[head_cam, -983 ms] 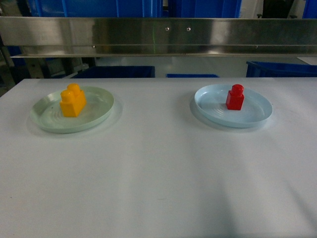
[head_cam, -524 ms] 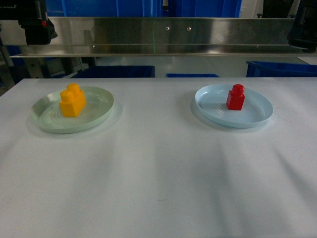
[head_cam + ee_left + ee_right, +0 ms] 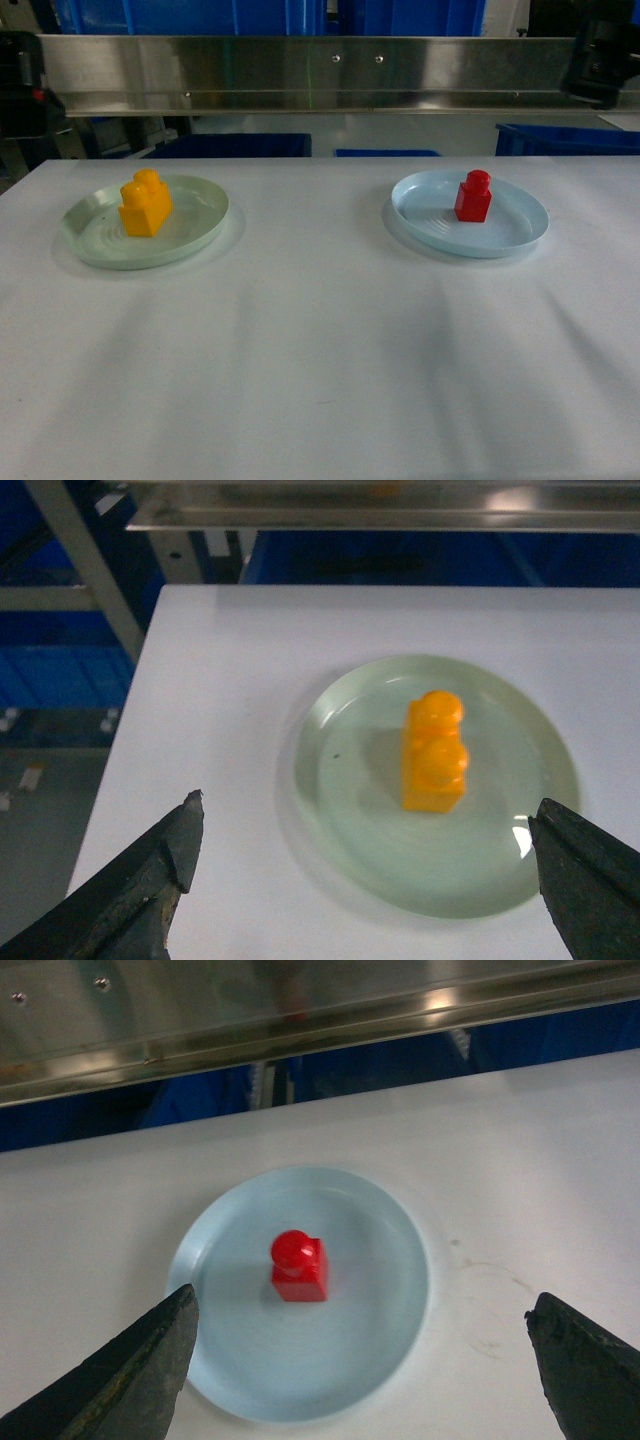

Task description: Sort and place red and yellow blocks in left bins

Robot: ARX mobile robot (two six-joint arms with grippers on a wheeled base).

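A yellow block [image 3: 146,203] rests on a pale green plate [image 3: 90,250] at the table's left. To the right, a red block [image 3: 473,196] stands on a light blue plate [image 3: 520,235]. My left gripper [image 3: 370,802] hangs open high above the green plate [image 3: 340,810], with the yellow block [image 3: 435,755] just ahead of its fingers. My right gripper [image 3: 365,1296] is open too, above the blue plate [image 3: 370,1350] and on the near side of the red block [image 3: 298,1266]. In the head view only dark parts of the left arm [image 3: 20,85] and the right arm [image 3: 600,60] show at the top corners.
A steel rail [image 3: 320,70] runs across behind the white table [image 3: 320,360]. Blue bins [image 3: 235,145] stand beyond the far edge, another at the back right [image 3: 565,138]. The table's left edge [image 3: 120,770] drops off close to the green plate.
Both arms have come into the head view at the top corners. The left one has since shifted left and down. The blocks and plates have stayed put.
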